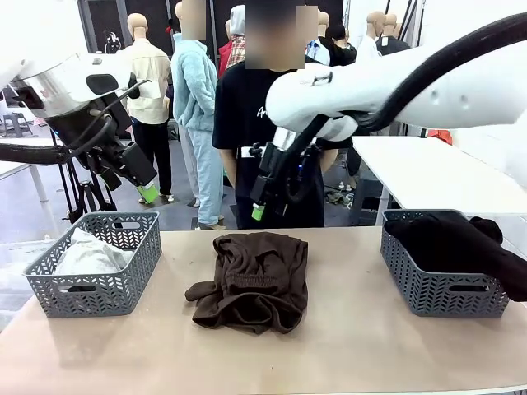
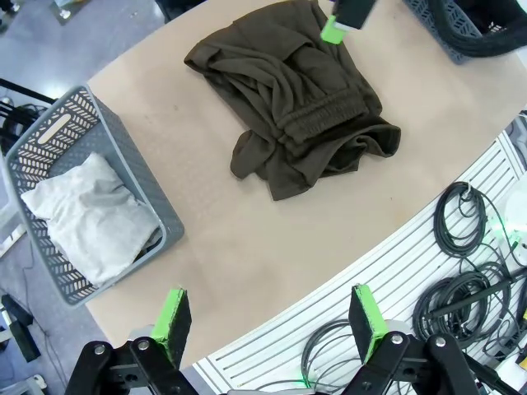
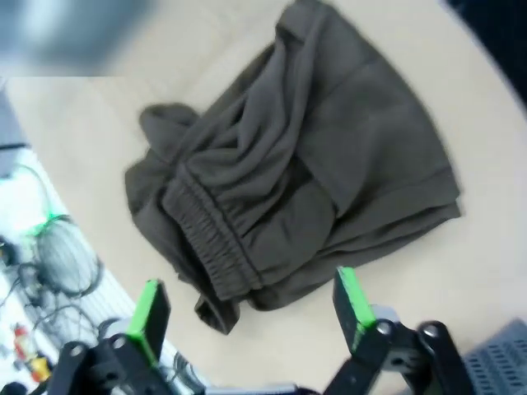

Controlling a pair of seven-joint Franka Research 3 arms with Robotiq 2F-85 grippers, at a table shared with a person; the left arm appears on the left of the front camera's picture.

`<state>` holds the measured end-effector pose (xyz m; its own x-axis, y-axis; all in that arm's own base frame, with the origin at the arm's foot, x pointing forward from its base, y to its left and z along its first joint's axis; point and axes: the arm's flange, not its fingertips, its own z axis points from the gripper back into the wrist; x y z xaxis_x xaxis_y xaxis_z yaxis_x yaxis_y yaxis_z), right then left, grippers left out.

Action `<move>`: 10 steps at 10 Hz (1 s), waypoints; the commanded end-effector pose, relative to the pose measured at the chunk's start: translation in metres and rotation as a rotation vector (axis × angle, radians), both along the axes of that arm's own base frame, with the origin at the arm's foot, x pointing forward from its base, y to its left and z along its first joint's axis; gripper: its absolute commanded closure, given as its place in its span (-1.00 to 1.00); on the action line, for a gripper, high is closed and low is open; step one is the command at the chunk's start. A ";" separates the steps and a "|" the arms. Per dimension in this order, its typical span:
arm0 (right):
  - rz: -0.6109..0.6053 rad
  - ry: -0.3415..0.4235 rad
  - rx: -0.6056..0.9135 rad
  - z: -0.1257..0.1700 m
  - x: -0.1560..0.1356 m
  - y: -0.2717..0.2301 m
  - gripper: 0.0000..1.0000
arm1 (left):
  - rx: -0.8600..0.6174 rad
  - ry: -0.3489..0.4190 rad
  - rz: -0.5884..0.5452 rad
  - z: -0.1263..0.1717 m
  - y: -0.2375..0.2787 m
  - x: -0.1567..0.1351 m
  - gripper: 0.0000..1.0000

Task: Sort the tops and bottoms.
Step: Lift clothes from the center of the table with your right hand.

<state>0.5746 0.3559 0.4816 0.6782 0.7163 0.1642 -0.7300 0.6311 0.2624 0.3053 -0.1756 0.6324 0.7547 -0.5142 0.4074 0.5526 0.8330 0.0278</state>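
Your right gripper (image 1: 258,211) hangs above the desk's (image 1: 346,346) far edge, in front of the person (image 1: 255,107), with jaws spread and nothing between them. In its wrist view the green pads (image 3: 150,311) frame the brown bottoms (image 3: 296,164) from above, well clear of the cloth.

Your left gripper (image 1: 148,194) sits high over the left basket (image 1: 99,288), also released and empty; its wrist view shows both pads (image 2: 172,317) apart over the desk's near edge.

The brown bottoms (image 1: 251,280) lie crumpled mid-desk between the two baskets, touching neither, with the elastic waistband bunched across the middle.

The top (image 1: 86,253), a pale bundle, lies inside the left basket (image 2: 123,177). The black bottoms (image 1: 461,243) fill the right basket (image 1: 436,288) and spill over its right rim.

You see cables (image 2: 469,271) on a slatted panel just past the desk's near edge.
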 end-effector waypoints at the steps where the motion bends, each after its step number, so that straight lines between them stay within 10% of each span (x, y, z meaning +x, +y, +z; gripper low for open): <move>1: -0.018 0.080 -0.060 0.009 0.036 0.034 -1.00 | 0.008 -0.016 0.004 -0.001 0.002 0.001 -1.00; 10: -0.085 0.008 -0.260 -0.055 0.031 0.049 -1.00 | 0.008 -0.016 0.004 -0.001 0.002 0.001 -1.00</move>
